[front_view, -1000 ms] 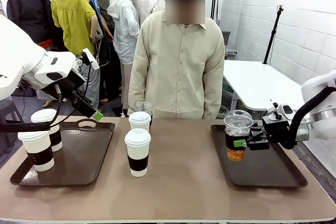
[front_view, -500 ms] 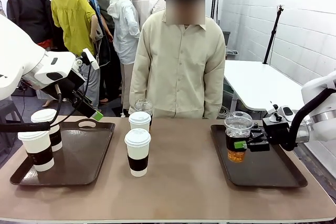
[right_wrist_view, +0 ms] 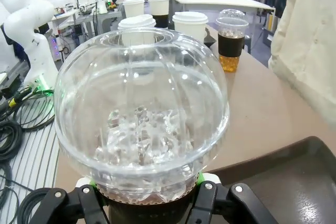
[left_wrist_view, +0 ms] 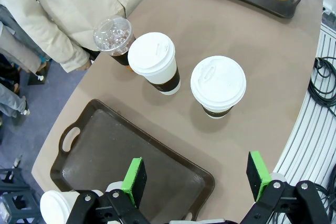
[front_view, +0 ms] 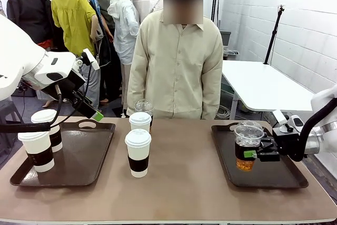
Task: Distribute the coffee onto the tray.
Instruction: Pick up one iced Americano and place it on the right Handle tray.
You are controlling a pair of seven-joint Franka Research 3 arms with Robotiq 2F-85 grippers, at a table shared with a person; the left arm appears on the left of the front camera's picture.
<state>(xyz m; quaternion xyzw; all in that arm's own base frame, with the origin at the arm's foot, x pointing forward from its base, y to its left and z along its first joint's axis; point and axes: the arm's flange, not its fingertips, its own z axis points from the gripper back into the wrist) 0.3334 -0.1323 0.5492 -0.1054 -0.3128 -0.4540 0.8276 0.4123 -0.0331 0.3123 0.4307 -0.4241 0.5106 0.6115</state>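
In the front view, the right gripper is clamped round the dark middle of a clear dome-lidded plastic cup of amber drink. It holds the cup upright over the right-hand dark brown tray. We cannot tell whether the cup's base touches the tray. We judge that the side grip leaves the lid free and keeps the drink level for setting down.

The left-hand dark brown tray with a handle slot carries two white paper cups with white lids and dark brown sleeves. They stand near its left edge, which we think leaves room for more. Two further sleeved paper cups stand on the brown table between the trays. A second clear dome-lidded cup stands just behind them, in front of the person in a beige shirt. The left gripper hangs above the left tray.

In the left wrist view, that gripper's green pads stand wide apart with nothing between them. They are over the tray's near edge, and the three cups on the table lie beyond, so we judge it is poised to fetch one.

In the right wrist view, the dome lid shows ice beneath, and the fingers hug the cup just below it.

We can read no brand anywhere. The held cup's sleeve bears faint lettering, and the embossing on the lids is too small to make out.
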